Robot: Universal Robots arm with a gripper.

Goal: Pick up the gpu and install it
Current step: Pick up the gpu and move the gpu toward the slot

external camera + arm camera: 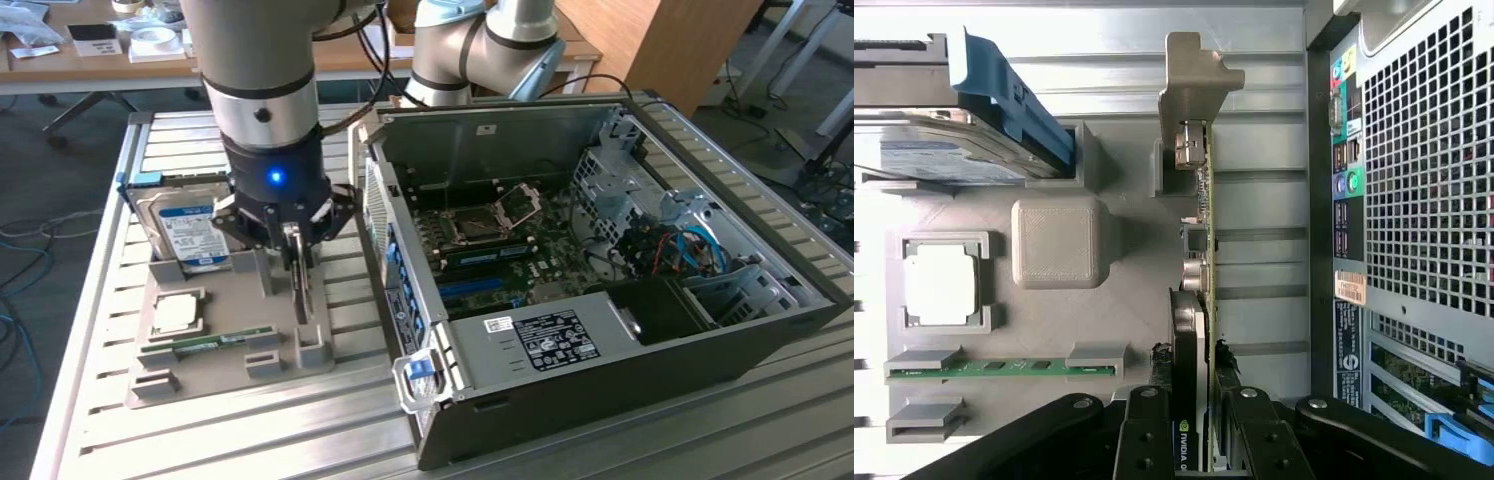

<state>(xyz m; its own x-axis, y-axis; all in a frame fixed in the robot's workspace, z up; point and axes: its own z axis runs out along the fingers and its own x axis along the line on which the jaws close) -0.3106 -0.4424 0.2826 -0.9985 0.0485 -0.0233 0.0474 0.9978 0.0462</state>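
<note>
The gpu (pixel 1200 250) hangs on edge above the grey holder tray (pixel 1054 240), a thin green board with a black cooler and a silvery end bracket (pixel 1194 80). My gripper (pixel 1194 405) is straight over it, its black fingers (pixel 1146 430) pressed against both faces, shut on the card. In the exterior view the gripper (pixel 296 255) hangs down over the gpu (pixel 303 300), which it holds above the tray (pixel 227 372) left of the open computer case (pixel 747 330).
On the tray lie a hard drive (pixel 187 228), a CPU (pixel 176 312) and a RAM stick (pixel 214 345). The case's perforated rear wall (pixel 1424 150) stands close beside the gpu. The motherboard (pixel 534 262) lies exposed inside. All rests on a slatted aluminium table (pixel 200 440).
</note>
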